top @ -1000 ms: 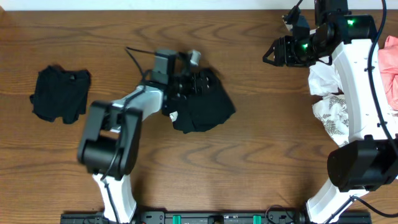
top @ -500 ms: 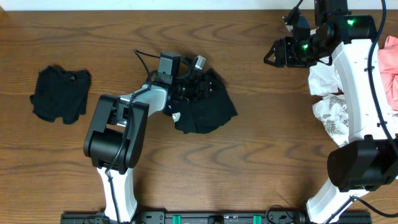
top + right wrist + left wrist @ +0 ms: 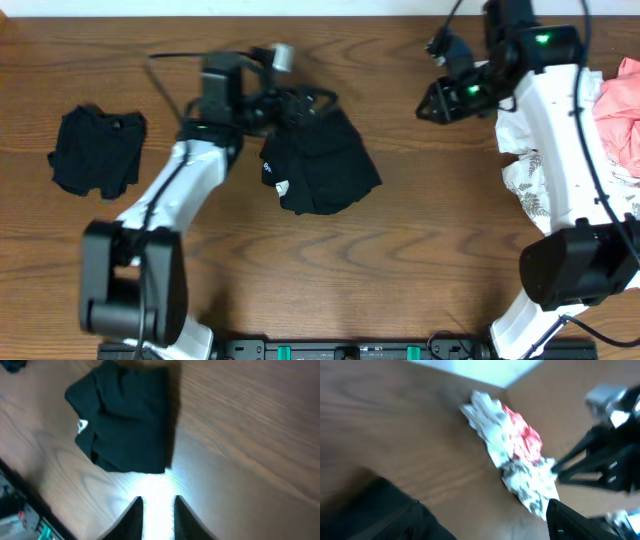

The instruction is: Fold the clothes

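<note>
A folded black shirt [image 3: 322, 165] with a small white tag [image 3: 281, 187] lies mid-table; the right wrist view shows it too, black shirt [image 3: 125, 420]. My left gripper [image 3: 298, 100] hovers at its far edge, open and holding nothing. In the left wrist view both fingers show, with black fabric [image 3: 375, 515] at lower left. My right gripper [image 3: 426, 104] hangs over bare wood to the right of the shirt. Its fingers [image 3: 136, 515] stand a narrow gap apart with nothing between them. A second black garment [image 3: 97, 150] lies at far left.
A pile of white [image 3: 520, 130], leaf-print [image 3: 530, 188] and pink [image 3: 622, 110] clothes sits at the right edge beside the right arm. The left wrist view shows this pile [image 3: 515, 455] as well. Bare wood lies between the two black garments.
The left arm has stretched out, its wrist swinging left and towards the far edge, and its gripper has come off the shirt and opened wider. The right gripper's fingers have drawn closer together.
</note>
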Robot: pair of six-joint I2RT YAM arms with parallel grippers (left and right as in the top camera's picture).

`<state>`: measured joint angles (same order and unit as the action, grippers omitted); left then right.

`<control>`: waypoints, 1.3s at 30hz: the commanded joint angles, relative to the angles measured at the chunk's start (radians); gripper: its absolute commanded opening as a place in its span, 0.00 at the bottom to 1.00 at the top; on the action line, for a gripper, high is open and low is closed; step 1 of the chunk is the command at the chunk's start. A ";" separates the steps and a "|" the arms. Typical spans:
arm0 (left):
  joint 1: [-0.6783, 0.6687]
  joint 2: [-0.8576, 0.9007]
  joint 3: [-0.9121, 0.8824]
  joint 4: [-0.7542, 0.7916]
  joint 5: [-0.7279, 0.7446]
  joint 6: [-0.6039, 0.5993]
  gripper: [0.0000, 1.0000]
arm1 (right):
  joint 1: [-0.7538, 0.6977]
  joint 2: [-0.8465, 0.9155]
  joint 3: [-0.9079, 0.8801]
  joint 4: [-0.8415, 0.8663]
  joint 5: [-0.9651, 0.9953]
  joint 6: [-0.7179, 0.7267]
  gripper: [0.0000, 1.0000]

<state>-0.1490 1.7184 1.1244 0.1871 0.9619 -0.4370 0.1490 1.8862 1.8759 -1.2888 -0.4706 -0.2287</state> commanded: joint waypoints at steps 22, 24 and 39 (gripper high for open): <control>-0.033 0.345 -0.002 -0.099 -0.117 0.077 0.73 | 0.283 0.014 -0.666 0.774 -0.055 0.459 0.13; -0.034 0.376 -0.002 -0.104 -0.135 0.077 0.73 | 0.285 0.014 -0.704 0.785 -0.029 0.461 0.14; -0.032 0.414 -0.002 -0.119 -0.142 0.077 0.74 | 0.198 0.030 -0.871 0.830 -0.055 0.399 0.05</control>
<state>-0.1806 2.0647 1.1454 0.0933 0.8906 -0.3840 0.3664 1.8900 1.0149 -0.4686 -0.5110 0.2035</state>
